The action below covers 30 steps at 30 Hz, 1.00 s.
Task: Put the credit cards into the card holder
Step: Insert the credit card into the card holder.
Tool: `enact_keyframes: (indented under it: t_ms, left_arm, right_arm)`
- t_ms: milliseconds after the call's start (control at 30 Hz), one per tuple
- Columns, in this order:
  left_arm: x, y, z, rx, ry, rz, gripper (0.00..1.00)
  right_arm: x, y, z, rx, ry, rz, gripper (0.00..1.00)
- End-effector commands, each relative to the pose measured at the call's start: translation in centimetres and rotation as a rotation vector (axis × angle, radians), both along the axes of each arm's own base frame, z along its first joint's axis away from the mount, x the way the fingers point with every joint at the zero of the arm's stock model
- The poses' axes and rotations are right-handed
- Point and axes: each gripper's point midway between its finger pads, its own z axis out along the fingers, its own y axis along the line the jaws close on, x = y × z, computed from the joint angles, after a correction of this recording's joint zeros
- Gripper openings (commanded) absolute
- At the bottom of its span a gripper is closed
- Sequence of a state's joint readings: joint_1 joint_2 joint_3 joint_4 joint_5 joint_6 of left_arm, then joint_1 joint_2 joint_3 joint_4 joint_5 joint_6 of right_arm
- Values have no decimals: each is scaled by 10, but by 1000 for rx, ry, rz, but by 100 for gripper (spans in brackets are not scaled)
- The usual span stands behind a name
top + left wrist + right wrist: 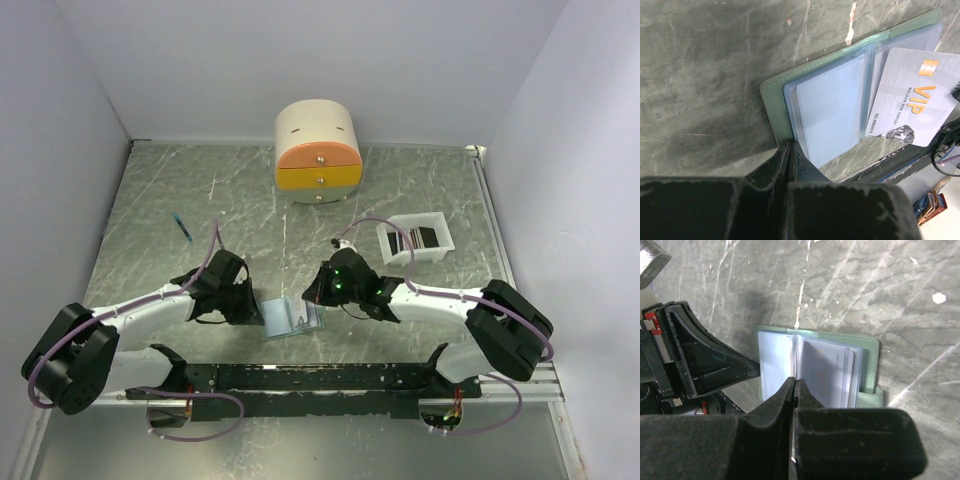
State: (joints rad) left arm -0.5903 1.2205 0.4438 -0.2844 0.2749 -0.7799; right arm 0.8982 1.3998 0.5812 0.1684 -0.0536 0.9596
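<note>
The marbled grey-green table (200,200) fills the top view, walled in by pale panels. The left arm (140,315) reaches in from 7 o'clock and the right arm (450,300) from 4 o'clock, both converging just short of the table's middle. A round cream-and-orange drawer box (318,150) stands at 12 o'clock against the back wall. A white tray (443,238) sits at 2 o'clock, with several dark, pale-striped credit cards (415,238) lying in it. The card holder (293,318) lies open and flat at 6 o'clock, between the two wrists, its green cover underneath and its pale blue translucent pockets facing up. The left gripper (790,147) has its jaws together, with the tips touching the holder's edge on its own side; whether they pinch the cover or only press on it cannot be told. The right gripper (794,386) also has its jaws together, with the tips over the holder's right half at its far edge; they nip a card. A silver card marked VIP (912,97) is held up at a tilt by the right gripper over the holder's half toward the right arm. A small blue pen (182,228) lies at 10 o'clock, well apart from everything else.
</note>
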Motion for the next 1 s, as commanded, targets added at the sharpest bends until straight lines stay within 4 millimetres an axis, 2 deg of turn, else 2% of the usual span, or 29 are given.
enact_keyframes:
  t_ms: [0,300,500,967]
  left_arm:
    - [5,7,-7,42,-11,29,10]
    - [5,8,-10,48,-5,27,10]
    - [4,8,-11,51,-4,28,9]
    - [4,7,-11,49,0,19,9]
  right_arm:
    - [5,-1,2,-10,8,-44,0]
    - [-2,8,-1,60,10,-2,0]
    - [1,9,1,58,-10,-1,0]
    - [1,7,-23,18,3,6,0]
